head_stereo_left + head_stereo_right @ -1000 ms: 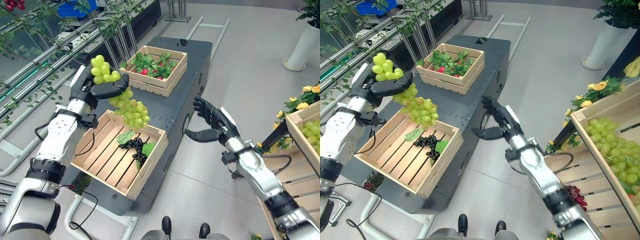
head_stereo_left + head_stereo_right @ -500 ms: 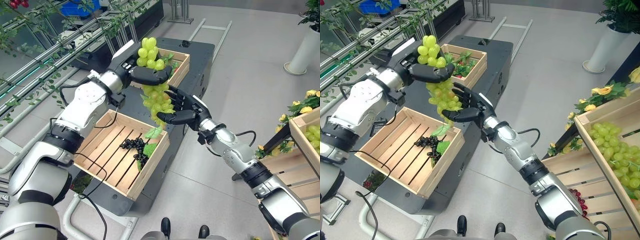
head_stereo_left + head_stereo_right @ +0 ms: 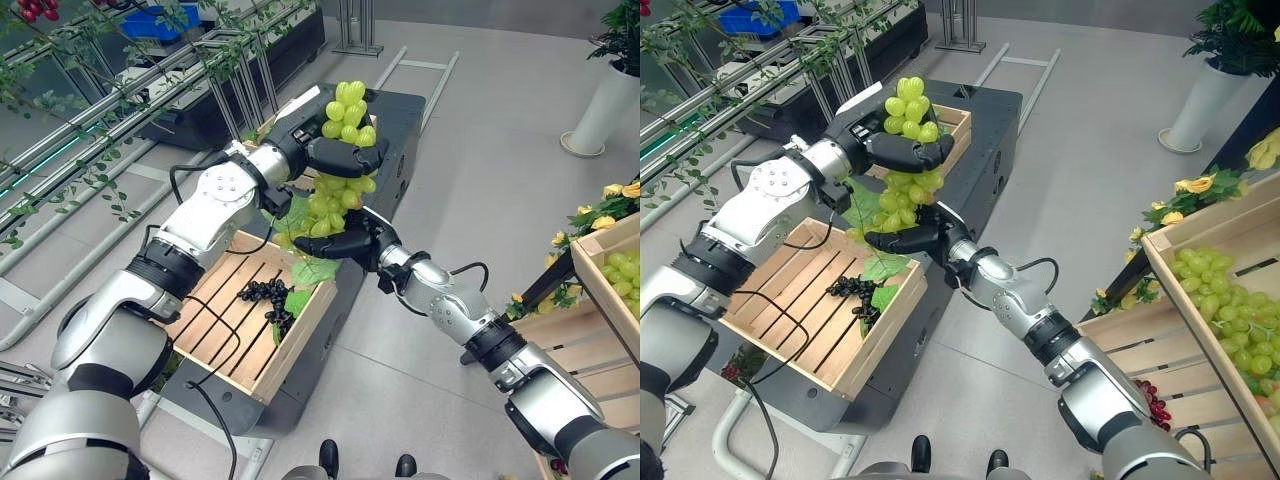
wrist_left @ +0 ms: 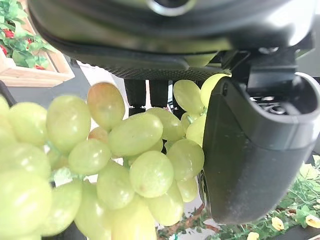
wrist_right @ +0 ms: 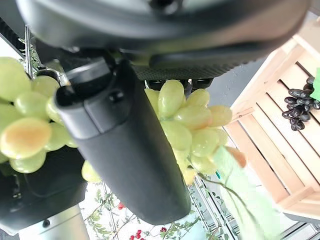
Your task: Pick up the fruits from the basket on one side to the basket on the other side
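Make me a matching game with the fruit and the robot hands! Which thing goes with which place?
Things:
1. green grapes
2. black grapes
3. left robot hand
4. right robot hand

Places:
A. lying in the near wooden crate
B. gripping the bunch near its top
C. hanging in the air between both hands
D. open around the bunch's lower end

Pairs: 1-C, 2-A, 3-B, 4-D

The left robot hand [image 3: 335, 155] was raised above the near wooden crate [image 3: 250, 320], its arm stretched forward from the lower left, with fingers and thumb curled round the upper part of a green grape bunch [image 3: 338, 185]. The right robot hand [image 3: 345, 240] sat just below it, over the crate's far corner, its arm reaching in from the lower right. Its thumb and fingers were open around the lower part of the same bunch.
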### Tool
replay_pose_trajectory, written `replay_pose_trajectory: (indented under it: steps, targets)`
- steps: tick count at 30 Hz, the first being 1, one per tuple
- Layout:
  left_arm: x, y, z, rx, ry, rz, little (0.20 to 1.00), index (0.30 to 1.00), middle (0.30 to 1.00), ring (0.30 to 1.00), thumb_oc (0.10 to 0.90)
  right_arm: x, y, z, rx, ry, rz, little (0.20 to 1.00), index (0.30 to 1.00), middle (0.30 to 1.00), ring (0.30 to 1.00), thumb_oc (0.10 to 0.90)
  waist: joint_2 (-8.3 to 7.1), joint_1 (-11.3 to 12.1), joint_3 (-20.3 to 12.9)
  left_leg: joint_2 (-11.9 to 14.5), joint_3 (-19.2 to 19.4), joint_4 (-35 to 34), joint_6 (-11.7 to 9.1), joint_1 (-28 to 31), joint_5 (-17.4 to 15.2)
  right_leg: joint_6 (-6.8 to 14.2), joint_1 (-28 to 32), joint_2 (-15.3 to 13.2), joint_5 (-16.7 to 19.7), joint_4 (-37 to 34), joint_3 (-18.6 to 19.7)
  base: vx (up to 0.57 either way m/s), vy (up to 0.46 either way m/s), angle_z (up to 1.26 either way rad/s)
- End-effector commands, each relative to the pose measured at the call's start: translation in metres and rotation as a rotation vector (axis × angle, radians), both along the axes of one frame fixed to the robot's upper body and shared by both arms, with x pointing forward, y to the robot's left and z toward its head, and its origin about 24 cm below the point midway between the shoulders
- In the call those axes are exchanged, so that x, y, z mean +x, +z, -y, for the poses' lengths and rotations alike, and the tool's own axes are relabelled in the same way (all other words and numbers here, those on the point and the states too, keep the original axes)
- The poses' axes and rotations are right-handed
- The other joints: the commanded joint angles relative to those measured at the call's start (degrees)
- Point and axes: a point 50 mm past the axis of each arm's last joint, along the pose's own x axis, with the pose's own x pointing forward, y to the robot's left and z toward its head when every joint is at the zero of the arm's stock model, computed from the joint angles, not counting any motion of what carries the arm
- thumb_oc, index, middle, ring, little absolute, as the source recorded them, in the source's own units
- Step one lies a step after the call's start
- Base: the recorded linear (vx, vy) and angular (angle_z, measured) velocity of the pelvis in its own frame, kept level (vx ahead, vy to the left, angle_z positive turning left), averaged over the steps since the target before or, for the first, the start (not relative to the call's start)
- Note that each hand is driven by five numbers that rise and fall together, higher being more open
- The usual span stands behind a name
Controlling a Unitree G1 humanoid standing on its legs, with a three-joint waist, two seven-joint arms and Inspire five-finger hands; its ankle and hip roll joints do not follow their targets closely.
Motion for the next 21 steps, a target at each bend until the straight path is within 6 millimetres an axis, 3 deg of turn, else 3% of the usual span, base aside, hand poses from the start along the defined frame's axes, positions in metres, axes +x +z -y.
replay_pose_trajectory:
  steps: [1,7,8,9,21]
  targets:
    - [0.004,0.063,0.016,-0.172,-0.039,0.15,0.3,0.3,0.3,0.3,0.4,0.006,0.059,-0.036,0.213,0.02,0.16,0.9,0.9,0.9,0.9,0.8,-1.15,0.9,-11.8,-3.7,-0.9,0.0,0.1,0.8,-3.7,-1.4,-0.4,-0.7,1.0,0.0,1.1,0.0,0.0,0.0]
    - [0.007,0.053,0.02,-0.151,-0.05,0.11,0.3,0.3,0.3,0.3,0.4,0.007,0.083,-0.042,0.31,-0.014,0.232,0.9,0.9,0.9,0.9,0.8,-1.08,1.4,-12.2,-3.8,-1.3,0.0,0.3,0.9,-3.7,-1.4,-0.2,-0.7,1.1,0.0,1.1,0.0,0.0,0.0]
    - [0.007,0.052,0.02,-0.153,-0.05,0.106,0.3,0.3,0.3,0.3,0.4,0.007,0.085,-0.043,0.325,-0.01,0.238,0.745,0.745,0.745,0.745,0.696,-1.11,1.5,-12.3,-3.8,-1.4,0.0,0.4,0.9,-3.7,-1.4,-0.2,-0.7,1.1,0.0,1.1,0.0,0.0,0.0]
    - [0.007,0.052,0.02,-0.156,-0.048,0.104,0.3,0.3,0.3,0.3,0.4,0.007,0.087,-0.043,0.338,-0.009,0.241,0.3,0.3,0.3,0.3,0.4,-1.12,1.5,-12.4,-3.9,-1.4,0.0,0.4,0.9,-3.7,-1.3,-0.2,-0.8,1.1,0.0,1.1,0.0,0.0,0.0]
    - [0.014,0.054,0.005,-0.218,0.067,0.116,0.3,0.3,0.3,0.3,0.4,0.01,0.075,-0.039,0.407,-0.045,0.179,0.3,0.3,0.3,0.3,0.4,-1.23,1.7,-12.7,-3.8,-1.8,0.0,0.4,0.9,-3.7,-1.2,-0.2,-0.9,1.1,0.0,0.9,0.0,0.0,0.0]
